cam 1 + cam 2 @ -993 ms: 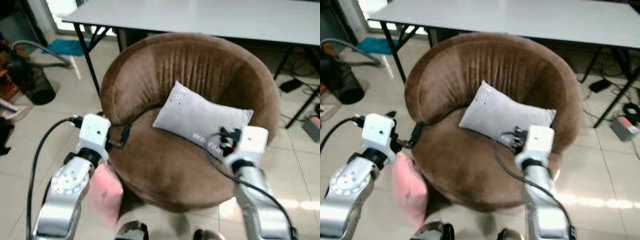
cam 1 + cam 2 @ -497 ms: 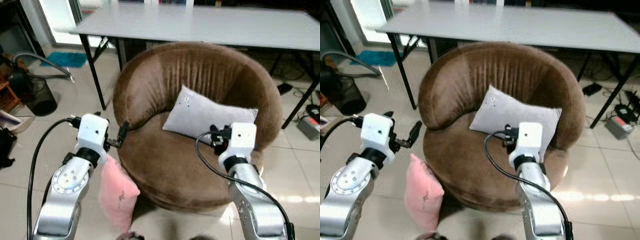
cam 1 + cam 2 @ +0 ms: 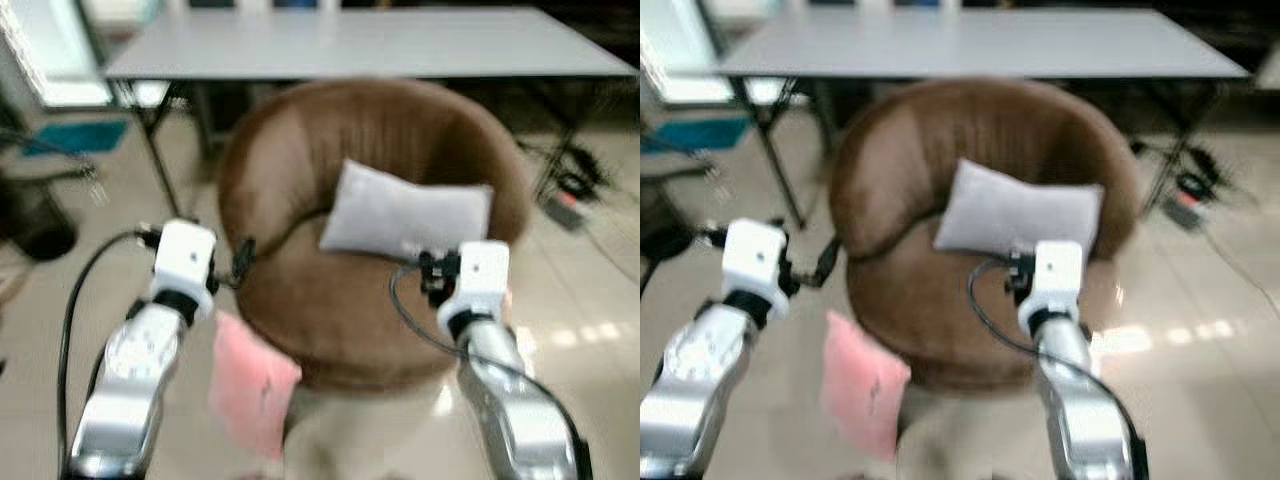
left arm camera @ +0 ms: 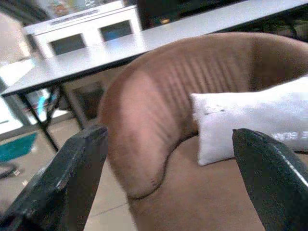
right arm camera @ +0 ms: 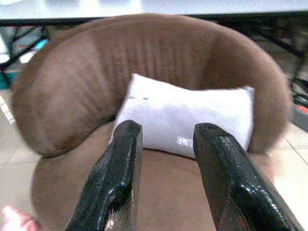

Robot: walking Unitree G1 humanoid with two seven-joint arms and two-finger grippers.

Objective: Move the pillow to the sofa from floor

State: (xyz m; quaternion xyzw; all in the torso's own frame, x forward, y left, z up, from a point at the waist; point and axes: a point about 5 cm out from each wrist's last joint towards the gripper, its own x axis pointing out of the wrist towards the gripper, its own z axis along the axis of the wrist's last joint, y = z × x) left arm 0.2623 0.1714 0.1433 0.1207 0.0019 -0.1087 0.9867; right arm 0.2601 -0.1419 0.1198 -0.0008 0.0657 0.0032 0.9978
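A pink pillow (image 3: 255,385) lies on the floor, leaning against the front left of the round brown sofa (image 3: 330,300). A pale grey pillow (image 3: 405,215) rests on the sofa seat against the backrest. My left gripper (image 3: 243,262) is open and empty, held at the sofa's left edge above the pink pillow; its fingers (image 4: 72,173) stand wide apart. My right gripper (image 3: 428,272) hovers over the seat just in front of the grey pillow (image 5: 187,118), open with a narrow gap and nothing between its fingers (image 5: 120,163).
A long grey table (image 3: 360,45) stands right behind the sofa, with black legs on both sides. A dark bin (image 3: 30,215) is on the floor at the left. Cables and a small device (image 3: 570,190) lie on the tiles at the right.
The whole picture has shifted and blurred, so the camera is moving. Both arms keep much the same pose. The right gripper now sits a little clear of the grey pillow.
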